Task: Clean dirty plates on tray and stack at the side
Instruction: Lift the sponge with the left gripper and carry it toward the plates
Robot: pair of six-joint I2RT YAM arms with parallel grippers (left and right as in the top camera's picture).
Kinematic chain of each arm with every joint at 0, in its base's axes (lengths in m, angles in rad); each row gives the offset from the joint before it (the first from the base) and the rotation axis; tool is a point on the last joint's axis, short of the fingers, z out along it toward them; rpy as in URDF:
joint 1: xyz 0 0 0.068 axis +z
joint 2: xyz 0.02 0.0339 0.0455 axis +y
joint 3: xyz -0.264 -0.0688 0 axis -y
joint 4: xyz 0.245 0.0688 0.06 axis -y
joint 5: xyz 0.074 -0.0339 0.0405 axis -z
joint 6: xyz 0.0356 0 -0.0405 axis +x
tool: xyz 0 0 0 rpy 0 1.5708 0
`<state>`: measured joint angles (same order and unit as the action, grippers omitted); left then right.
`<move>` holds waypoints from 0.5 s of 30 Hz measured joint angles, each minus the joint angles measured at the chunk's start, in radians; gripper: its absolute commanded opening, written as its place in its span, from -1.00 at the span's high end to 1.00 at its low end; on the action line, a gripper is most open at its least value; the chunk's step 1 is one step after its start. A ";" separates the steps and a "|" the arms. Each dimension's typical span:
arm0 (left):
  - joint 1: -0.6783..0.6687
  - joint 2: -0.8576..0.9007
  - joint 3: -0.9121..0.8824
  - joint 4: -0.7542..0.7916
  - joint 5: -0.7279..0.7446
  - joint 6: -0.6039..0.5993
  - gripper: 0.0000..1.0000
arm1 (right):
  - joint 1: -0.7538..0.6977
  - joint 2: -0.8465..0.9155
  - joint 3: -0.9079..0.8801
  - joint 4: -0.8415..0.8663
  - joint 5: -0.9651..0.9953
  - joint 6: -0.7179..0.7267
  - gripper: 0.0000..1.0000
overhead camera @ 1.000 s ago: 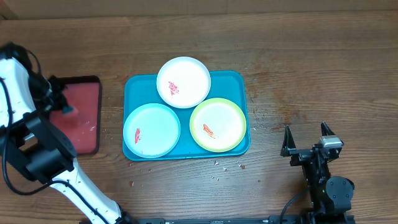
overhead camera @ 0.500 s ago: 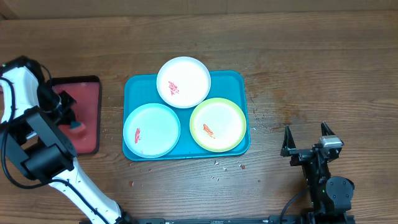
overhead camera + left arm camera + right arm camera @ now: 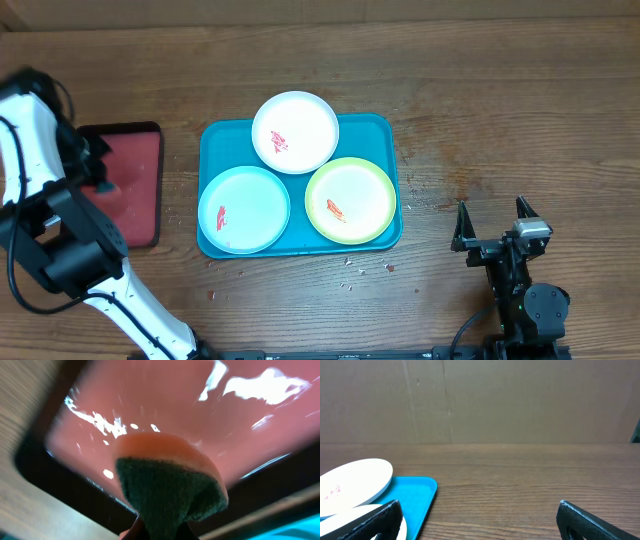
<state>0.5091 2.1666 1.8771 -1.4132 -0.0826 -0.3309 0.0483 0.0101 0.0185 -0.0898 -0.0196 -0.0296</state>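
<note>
Pinching sponge [image 3: 170,485] over red tray [image 3: 140,205], left gripper [image 3: 101,183] clamped tight. Right gripper [image 3: 493,222] spread wide, empty, 4 o'clock from blue tray [image 3: 385,135] of plates [image 3: 294,132].

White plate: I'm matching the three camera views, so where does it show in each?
Overhead: white plate upper centre, over the far rim of the teal tray.
Left wrist: not in it; only sponge, red tray, table and a corner of the teal tray.
Right wrist: far left, lower half.
Shared landmark: teal tray beneath it, overhead and right wrist.
</note>
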 measured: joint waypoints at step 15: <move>-0.001 -0.162 0.229 -0.128 0.063 0.027 0.92 | 0.000 0.000 0.000 0.001 0.000 0.000 -1.00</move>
<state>0.5083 2.0048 2.1063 -1.5410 -0.0193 -0.3035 0.0483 0.0101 0.0185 -0.0891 -0.0193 -0.0299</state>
